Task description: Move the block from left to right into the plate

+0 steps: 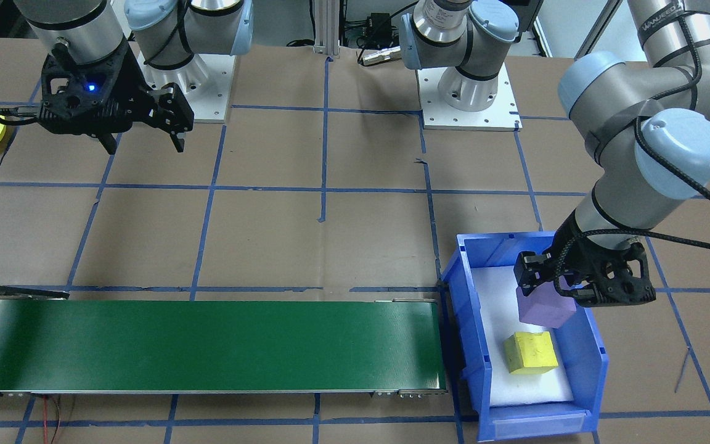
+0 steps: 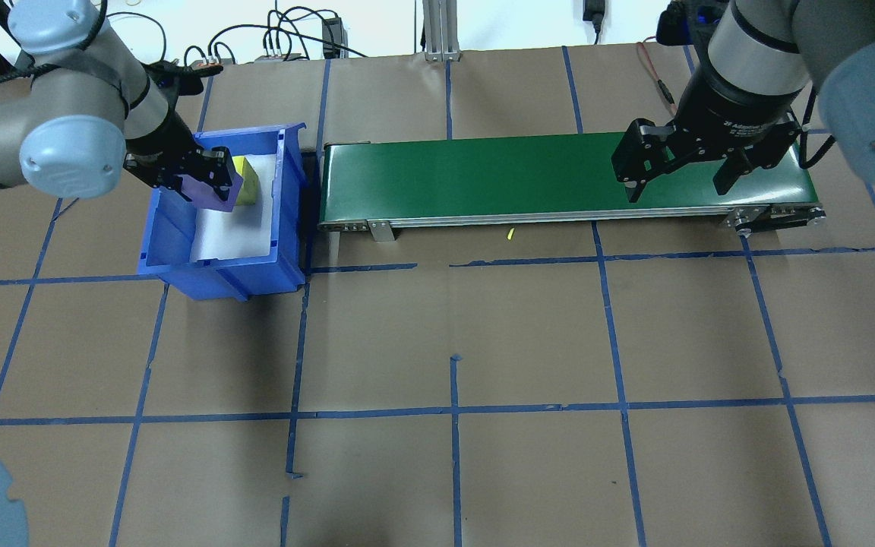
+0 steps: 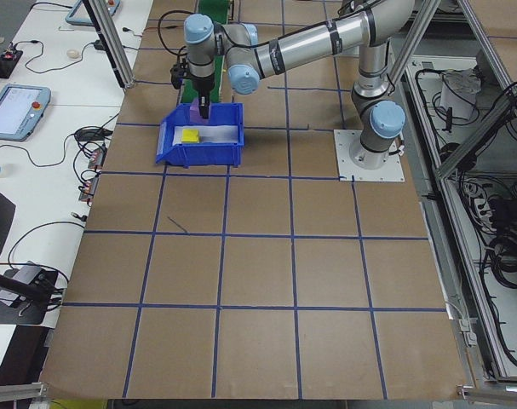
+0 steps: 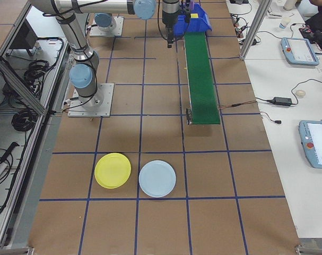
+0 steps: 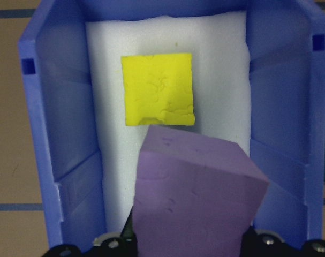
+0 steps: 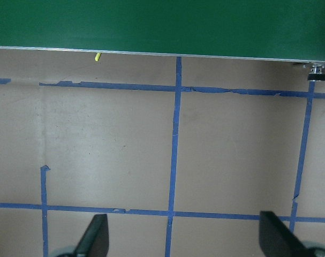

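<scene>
One purple block (image 1: 546,306) was held clamped in the left gripper (image 1: 543,290), lifted above the blue bin (image 1: 595,364); a yellow block (image 1: 530,352) lay below. Right gripper (image 2: 673,178) was spread wide, empty. Bin wall should be cleared before the conveyor belt (image 1: 207,345) drop; yellow plate (image 4: 113,170) was far off.

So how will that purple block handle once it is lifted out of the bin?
The purple block is probably soft foam, judging by its dimpled matte faces, so likely light, with some give under the left gripper. Its flat sides suggest it won't roll. It sits tilted in the jaws, so it may land askew.
</scene>
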Controlling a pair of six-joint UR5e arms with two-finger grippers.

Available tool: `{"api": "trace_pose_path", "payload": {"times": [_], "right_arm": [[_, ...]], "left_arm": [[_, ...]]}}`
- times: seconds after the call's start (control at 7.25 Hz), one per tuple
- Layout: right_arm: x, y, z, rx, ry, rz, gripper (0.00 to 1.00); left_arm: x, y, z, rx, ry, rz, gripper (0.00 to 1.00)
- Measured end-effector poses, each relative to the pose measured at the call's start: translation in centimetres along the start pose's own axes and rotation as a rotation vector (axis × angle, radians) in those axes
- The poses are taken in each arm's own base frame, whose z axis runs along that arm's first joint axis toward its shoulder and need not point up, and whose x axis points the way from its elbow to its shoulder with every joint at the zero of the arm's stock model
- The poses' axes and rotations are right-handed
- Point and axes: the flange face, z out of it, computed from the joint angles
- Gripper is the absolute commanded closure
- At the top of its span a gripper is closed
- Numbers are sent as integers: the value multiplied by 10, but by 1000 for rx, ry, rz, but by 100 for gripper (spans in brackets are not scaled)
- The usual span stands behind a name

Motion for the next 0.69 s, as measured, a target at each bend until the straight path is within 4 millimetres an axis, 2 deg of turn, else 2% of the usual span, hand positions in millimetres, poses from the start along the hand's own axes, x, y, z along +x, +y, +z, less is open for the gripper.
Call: {"api": "trace_pose_path", "payload": {"times": [0.14,0.28,0.55,0.69], "right_arm": [[0,0,0,-1,-1,0,0],[0,0,0,-1,-1,0,0],[0,0,1,-3,0,0,0],[0,0,2,-4,1,0,0]], "left_arm": [[20,-3,-10,17,8,-34,81],[48,-6,-9,24,33,-53,80],[119,-13,15,31,71,-70,78],[147,-12,31,28,77,-69,72]]}}
